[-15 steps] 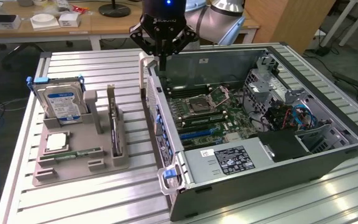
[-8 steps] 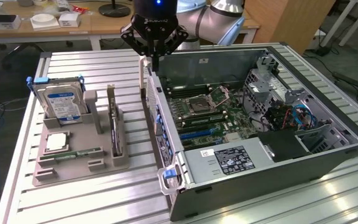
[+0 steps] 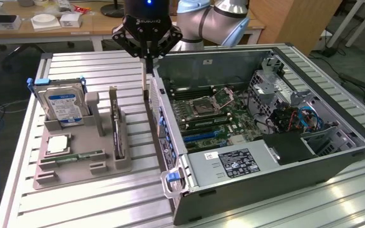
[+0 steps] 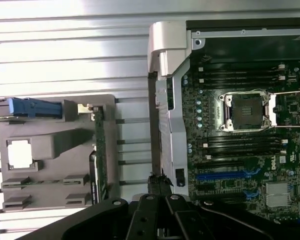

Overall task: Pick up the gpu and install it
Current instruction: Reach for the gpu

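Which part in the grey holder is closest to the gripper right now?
The gpu, the dark card standing on edge along the holder's side facing the computer case. The hard drive, processor chip and memory stick sit farther toward the exterior view's left.

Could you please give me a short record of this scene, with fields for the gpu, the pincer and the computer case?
gpu: on edge in a slot of the grey holder, not grasped
pincer: shut, holding nothing, above the case edge facing the holder
computer case: side open, motherboard exposed
hard drive: upright in the holder
task state: gpu not installed
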You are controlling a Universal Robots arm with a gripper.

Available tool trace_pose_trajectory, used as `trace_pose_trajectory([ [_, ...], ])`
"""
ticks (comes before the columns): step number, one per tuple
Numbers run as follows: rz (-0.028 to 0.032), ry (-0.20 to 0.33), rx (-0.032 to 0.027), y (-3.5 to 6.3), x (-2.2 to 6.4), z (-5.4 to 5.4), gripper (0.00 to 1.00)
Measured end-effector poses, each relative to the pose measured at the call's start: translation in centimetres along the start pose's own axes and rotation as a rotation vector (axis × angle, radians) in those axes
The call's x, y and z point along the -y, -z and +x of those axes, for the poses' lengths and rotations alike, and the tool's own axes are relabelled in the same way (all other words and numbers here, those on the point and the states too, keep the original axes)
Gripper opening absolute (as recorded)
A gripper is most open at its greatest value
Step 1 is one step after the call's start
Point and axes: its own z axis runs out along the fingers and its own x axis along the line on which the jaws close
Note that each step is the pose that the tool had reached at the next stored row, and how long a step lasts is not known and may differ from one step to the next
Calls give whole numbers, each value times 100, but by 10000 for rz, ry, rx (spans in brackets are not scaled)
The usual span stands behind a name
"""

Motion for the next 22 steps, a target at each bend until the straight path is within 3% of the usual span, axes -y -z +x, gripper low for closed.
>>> trace_pose_trajectory([
  [22, 0, 1, 0, 12, 37, 496, 10],
])
